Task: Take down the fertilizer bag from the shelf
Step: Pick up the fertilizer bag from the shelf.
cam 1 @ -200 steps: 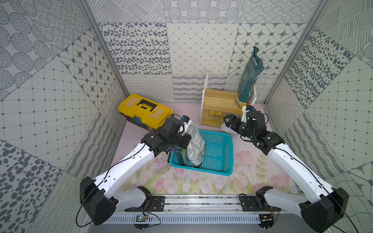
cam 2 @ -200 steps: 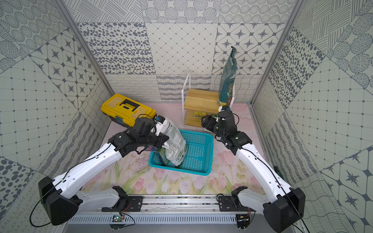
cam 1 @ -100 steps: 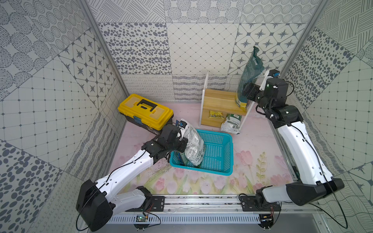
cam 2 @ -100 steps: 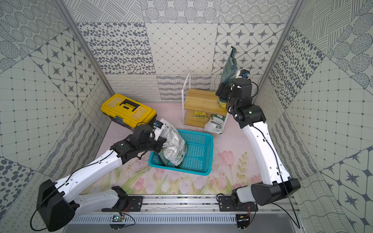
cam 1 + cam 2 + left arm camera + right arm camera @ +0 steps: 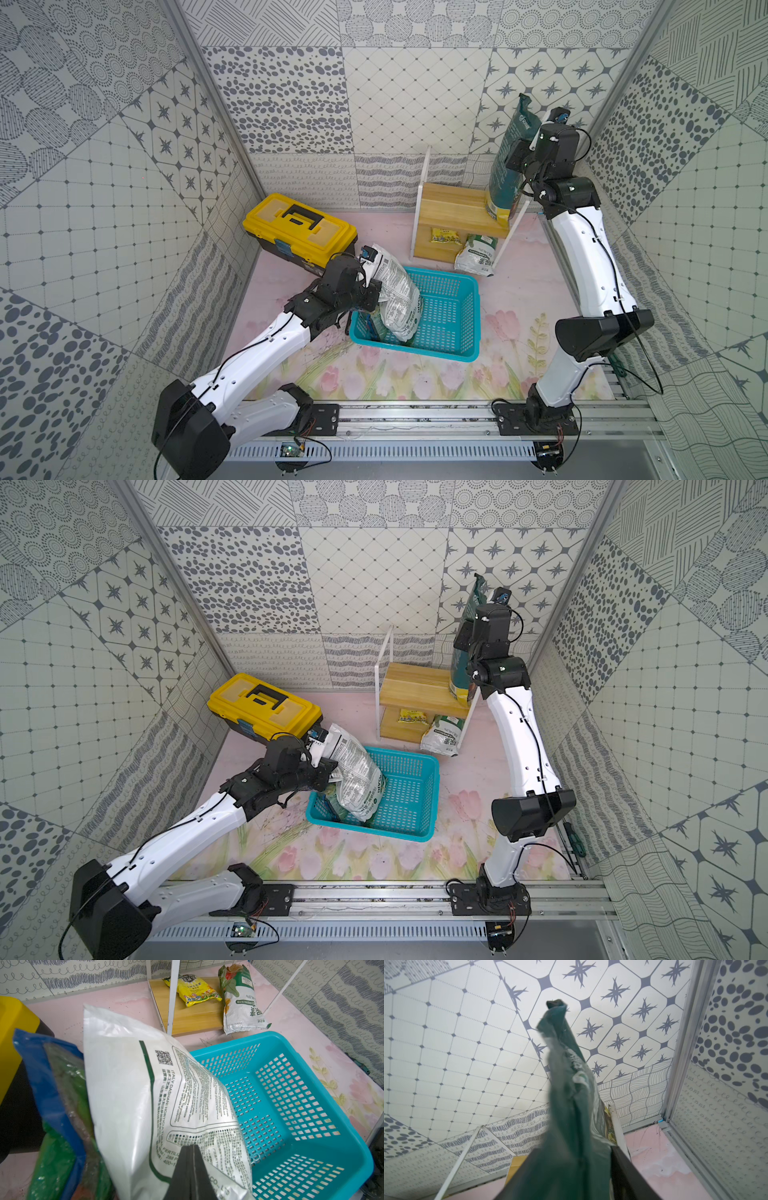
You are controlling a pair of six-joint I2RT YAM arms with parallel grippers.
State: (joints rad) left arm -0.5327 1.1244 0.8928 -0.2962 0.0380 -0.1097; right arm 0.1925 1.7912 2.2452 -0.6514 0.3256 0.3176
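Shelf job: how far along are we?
Done: white bag leans in the basket, left gripper shut by it. In hand: right gripper straddles the green fertilizer bag, which stands on top of the shelf. Remaining: confirm the grip, lift it off, set it down.

Left pincer [image 5: 192, 1147] closed before white bag [image 5: 133, 1088]; teal basket [image 5: 301, 1118] beside

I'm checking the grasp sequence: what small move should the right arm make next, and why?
Probably close the right gripper firmly before lifting: the dark green fertilizer bag stands upright on the top board of the shelf, between the gripper's fingers in the wrist view, yet a firm pinch isn't evident.
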